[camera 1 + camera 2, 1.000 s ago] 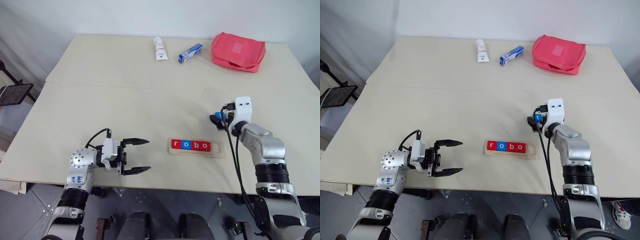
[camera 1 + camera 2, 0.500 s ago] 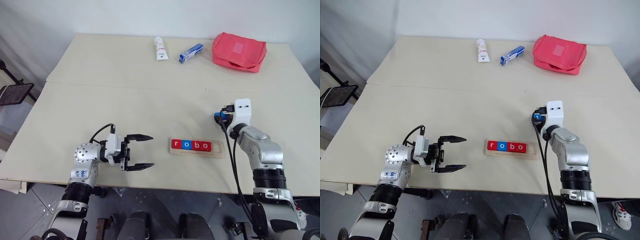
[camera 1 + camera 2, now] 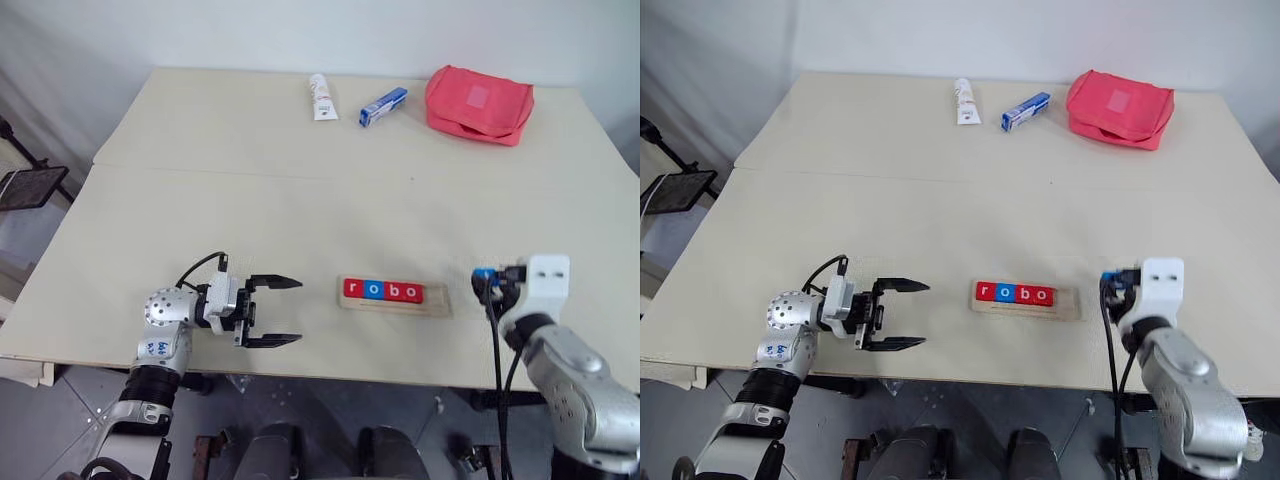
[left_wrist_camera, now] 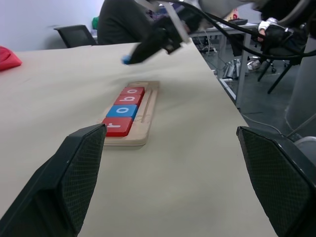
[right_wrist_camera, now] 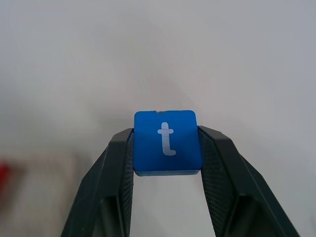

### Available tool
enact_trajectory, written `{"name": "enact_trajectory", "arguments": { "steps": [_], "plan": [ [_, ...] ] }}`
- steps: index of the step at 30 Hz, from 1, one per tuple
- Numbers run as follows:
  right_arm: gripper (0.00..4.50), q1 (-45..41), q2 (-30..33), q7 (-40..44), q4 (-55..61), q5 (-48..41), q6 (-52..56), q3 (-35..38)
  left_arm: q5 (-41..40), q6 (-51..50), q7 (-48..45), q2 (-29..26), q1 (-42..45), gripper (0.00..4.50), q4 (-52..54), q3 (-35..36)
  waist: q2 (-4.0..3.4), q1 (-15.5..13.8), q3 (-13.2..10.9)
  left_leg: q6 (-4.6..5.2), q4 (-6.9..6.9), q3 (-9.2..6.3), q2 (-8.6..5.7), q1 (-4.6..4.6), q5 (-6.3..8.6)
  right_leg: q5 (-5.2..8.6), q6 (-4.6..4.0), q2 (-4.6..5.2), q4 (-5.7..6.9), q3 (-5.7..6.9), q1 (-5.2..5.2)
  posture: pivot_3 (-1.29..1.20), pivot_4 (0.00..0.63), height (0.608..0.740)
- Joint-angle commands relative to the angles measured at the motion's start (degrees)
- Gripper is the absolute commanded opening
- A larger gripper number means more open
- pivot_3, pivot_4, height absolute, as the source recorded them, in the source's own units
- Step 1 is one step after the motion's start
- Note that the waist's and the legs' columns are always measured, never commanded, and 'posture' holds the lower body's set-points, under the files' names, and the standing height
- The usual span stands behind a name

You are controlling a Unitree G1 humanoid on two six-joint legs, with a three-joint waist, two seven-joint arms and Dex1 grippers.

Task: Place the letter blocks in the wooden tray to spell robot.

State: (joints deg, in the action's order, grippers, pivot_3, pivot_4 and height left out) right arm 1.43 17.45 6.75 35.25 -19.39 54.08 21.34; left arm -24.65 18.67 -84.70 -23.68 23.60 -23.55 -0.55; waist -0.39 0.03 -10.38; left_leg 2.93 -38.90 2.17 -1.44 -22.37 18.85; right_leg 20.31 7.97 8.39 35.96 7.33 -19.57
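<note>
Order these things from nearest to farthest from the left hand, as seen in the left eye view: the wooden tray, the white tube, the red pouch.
From the left hand, open at the near edge of the table:
1. The wooden tray, just to its right, near the front edge.
2. The white tube, far back, about the middle.
3. The red pouch, far back on the right.

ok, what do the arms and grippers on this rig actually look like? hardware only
Both arms are silver-grey metal with black ribbed cuffs and loose black cables. The left arm has a round perforated silver joint with a small blue marking below it. The left gripper has two black fingers on a white-and-black mount; their pads are mesh-textured. The right gripper sits before a white box-shaped wrist housing.
</note>
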Motion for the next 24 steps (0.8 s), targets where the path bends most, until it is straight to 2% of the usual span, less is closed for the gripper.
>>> {"name": "enact_trajectory", "arguments": {
  "steps": [1,7,14,16,20,24],
  "plan": [
    [1.46,2.56,-0.82,-0.08,2.74,-0.38,-2.12,1.83,-0.66,0.18,-0.48,0.44,0.52,4.50,-0.08,0.13,0.00,0.08,0.00,0.00,0.01,0.01,0.01,0.02,0.00,0.00,0.00,0.00,-0.01,-0.01,0.01,0.00,0.150,0.740],
    [1.46,1.71,-2.55,-0.52,0.60,-1.30,-3.89,2.23,-0.43,0.27,-0.63,1.49,1.49,4.50,-0.57,-0.22,-0.01,0.06,0.00,-0.02,0.00,0.04,0.03,0.06,-0.01,0.00,0.00,-0.04,0.01,-0.09,0.00,0.00,0.150,0.740],
    [3.85,1.22,-2.04,0.38,-1.15,-1.85,-5.87,2.55,-0.33,0.57,-0.46,1.64,1.78,4.50,-0.98,-0.16,-0.01,0.00,0.00,-0.01,0.00,0.02,0.00,0.06,-0.01,0.00,0.00,-0.04,0.00,-0.10,0.01,0.00,0.150,0.740],
    [4.48,1.78,-0.17,2.45,-0.56,-2.66,-5.66,2.61,-0.33,0.62,-0.28,1.59,1.64,4.50,-0.89,-0.08,-0.01,0.01,0.00,-0.01,0.00,0.02,0.01,0.06,-0.01,0.00,0.00,-0.04,0.01,-0.11,0.01,0.00,0.150,0.740],
    [4.48,3.68,6.23,9.13,0.19,-3.78,-6.31,1.23,-0.37,0.60,-0.07,1.52,1.36,4.50,-0.69,-0.03,-0.01,0.01,0.00,-0.01,0.01,0.02,0.01,0.06,-0.01,0.00,0.00,-0.04,0.00,-0.11,0.03,0.00,0.150,0.740],
    [4.48,4.99,23.11,25.20,-2.11,-4.02,-9.31,-1.44,-0.34,0.76,0.07,1.37,1.00,4.50,-0.81,0.06,-0.02,-0.02,0.00,0.04,-0.01,0.08,-0.02,0.05,0.01,0.00,0.00,-0.01,-0.08,-0.14,0.04,0.00,0.150,0.740]
  ]
}}
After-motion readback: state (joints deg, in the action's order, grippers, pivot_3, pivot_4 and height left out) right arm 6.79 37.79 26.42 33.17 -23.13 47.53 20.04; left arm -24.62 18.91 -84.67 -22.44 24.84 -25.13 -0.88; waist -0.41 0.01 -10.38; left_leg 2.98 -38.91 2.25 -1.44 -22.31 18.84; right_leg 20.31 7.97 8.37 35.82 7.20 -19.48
